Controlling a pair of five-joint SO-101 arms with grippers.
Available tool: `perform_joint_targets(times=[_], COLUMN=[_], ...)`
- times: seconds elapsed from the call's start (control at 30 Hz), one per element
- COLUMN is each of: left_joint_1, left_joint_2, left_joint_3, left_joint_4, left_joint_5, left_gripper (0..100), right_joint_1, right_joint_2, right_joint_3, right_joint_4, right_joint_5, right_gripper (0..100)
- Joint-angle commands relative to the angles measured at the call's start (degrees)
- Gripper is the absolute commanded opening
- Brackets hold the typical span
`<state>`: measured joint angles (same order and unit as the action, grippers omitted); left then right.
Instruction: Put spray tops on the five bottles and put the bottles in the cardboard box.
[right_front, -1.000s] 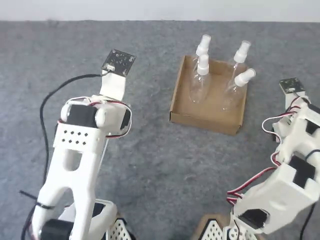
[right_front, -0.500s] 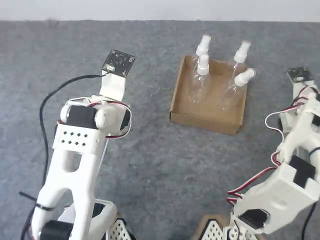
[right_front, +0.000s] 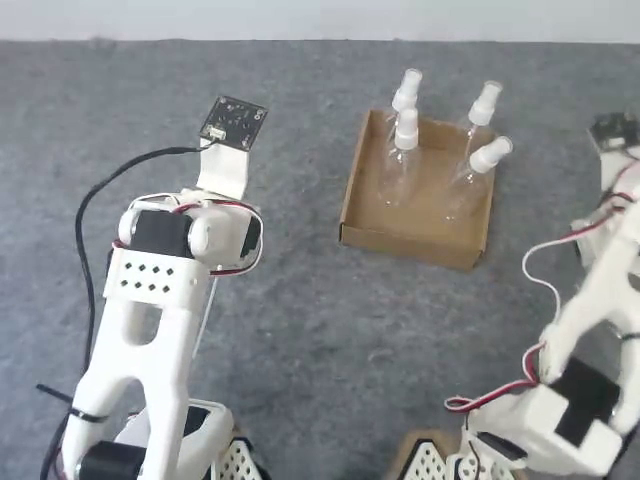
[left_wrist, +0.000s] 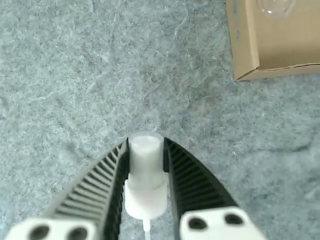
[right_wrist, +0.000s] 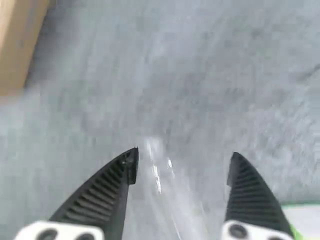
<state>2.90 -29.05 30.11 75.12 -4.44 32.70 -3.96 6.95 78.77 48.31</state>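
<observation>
Over the last second the right arm had swung outward toward the right edge of the high view, and its camera board had travelled up and to the right. The left arm had kept its place.

The left gripper was clenched on a white spray top. The top stood upright between the ribbed jaws above the grey felt surface, with a corner of the cardboard box off to one side.

The right gripper was released, its jaws spread wide. A clear bottle, blurred, showed between them and nearer one jaw; whether it touched that jaw could not be told.

In the high view the cardboard box sat on the felt between the two arms, toward the far side. Four capped bottles leaned inside it, their white sprayers rising above the far rim.
</observation>
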Motion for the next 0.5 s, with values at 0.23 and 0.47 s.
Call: perform_joint_targets(times=[0.23,0.47], left_joint_1=[-0.2,-0.2], left_joint_2=[-2.7,-2.7], left_joint_3=[-1.5,-1.5], left_joint_4=[0.4,0.5], left_joint_5=[0.7,0.7], left_gripper=[1,1], right_joint_1=[8.9,7.9], right_joint_2=[1.5,8.3], right_joint_3=[6.7,10.6], right_joint_4=[1.5,-3.5], right_joint_5=[26.8,26.6], right_gripper=[25.5,25.4])
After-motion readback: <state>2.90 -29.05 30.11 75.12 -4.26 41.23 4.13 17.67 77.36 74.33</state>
